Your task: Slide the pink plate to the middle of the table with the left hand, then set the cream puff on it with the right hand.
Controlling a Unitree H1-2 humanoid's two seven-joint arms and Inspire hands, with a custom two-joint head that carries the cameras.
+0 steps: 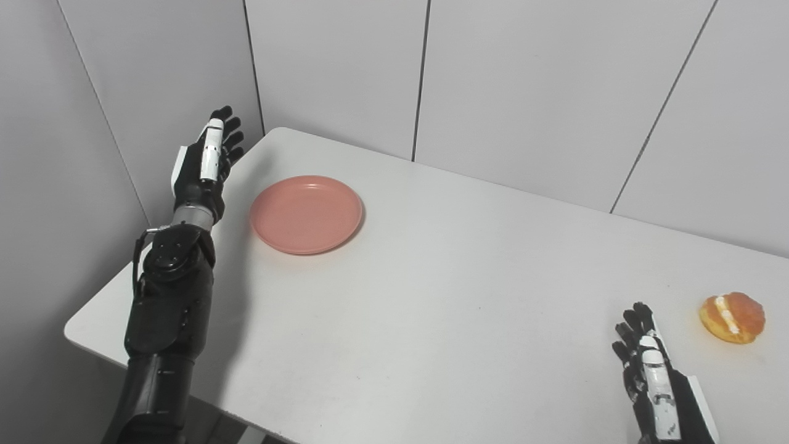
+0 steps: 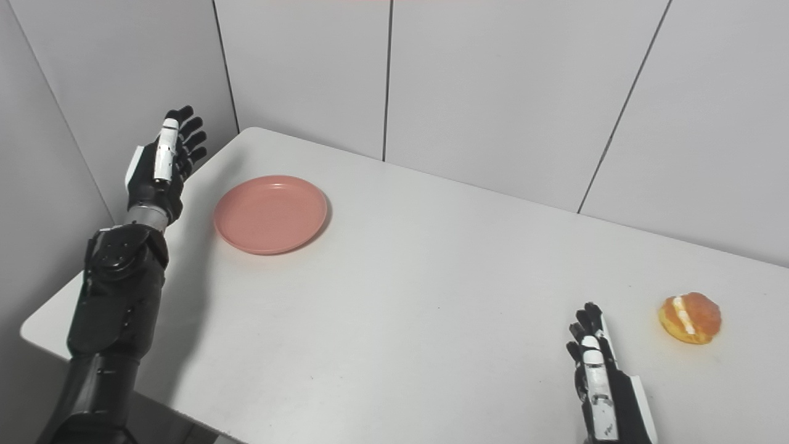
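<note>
Left hand [image 1: 206, 163]: raised at the table's [image 1: 468, 296] far left edge, fingers extended and a little apart, holding nothing. It stands beside the plate [image 1: 306, 214] with a clear gap between them; no contact.

Plate: pink, empty, flat on the table in the far left part, well short of the middle. Judged not yet slid; the first step is still to be done, and the hand looks placed to begin its push toward the centre.

Middle of the table: nothing stands where the plate is to go.

Right hand [image 1: 653, 370]: low at the near right, fingers straight and slightly spread, holding nothing. It lies near the puff [image 1: 732, 317] but apart from it.

Puff: golden, with a cream seam, resting on the table at the right edge, well apart from the plate. The second step has not started.

Count: one plate, one puff, two hands, one table. Both steps remain.
</note>
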